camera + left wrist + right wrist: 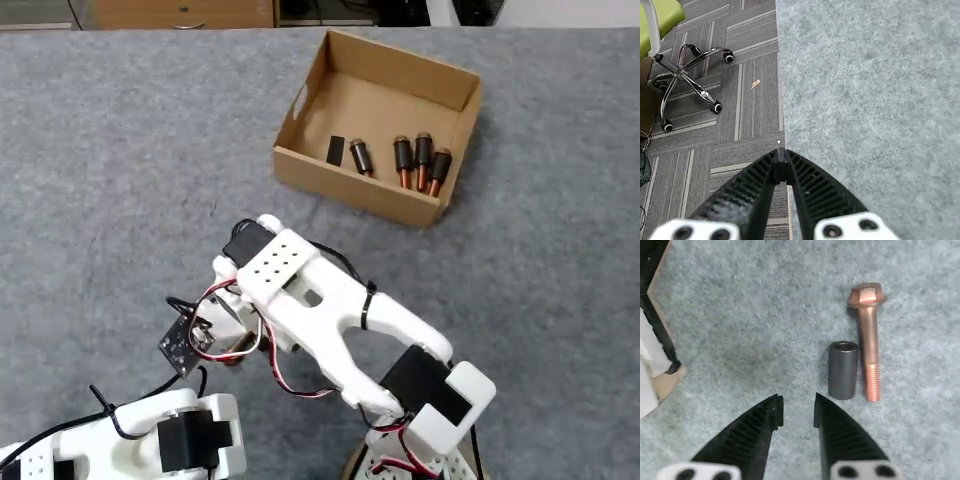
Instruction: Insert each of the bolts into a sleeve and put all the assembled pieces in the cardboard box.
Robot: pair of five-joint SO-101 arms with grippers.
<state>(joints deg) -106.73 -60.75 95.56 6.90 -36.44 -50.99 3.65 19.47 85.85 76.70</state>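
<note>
In the high view, the cardboard box [340, 183] is sitting in the upper middle of the frame on the grey table [120, 150]. Four assembled pieces [423, 160] are lying inside it, three close together toward its right wall and one nearer the middle, with a short black piece [336, 150] lying alone just left of that one. The right arm [330, 310] is bending over the centre of the frame, well apart from the box. The left arm [180, 435] is resting in the lower left corner.

In the left wrist view, the left gripper [781, 154] is hanging over the table's edge with its jaws pressing together on nothing. An office chair [690, 75] is standing on the floor [740, 100] beyond.

In the right wrist view, the right gripper [799, 405] is hovering with its jaws standing slightly spread and nothing between them. Just ahead, a copper-coloured bolt [867, 347] and a dark sleeve [843, 370] are lying side by side, parallel and so close that I cannot tell whether they are touching.

Both are probably stiff metal, dense for their bulk and smooth, so each is likely to roll or squirt out of a loose pinch. The bolt looks best taken across its plain shank just under the flanged head, leaving the threaded end free to enter. The sleeve looks best pinched across the middle of its barrel, keeping both bore openings clear.
</note>
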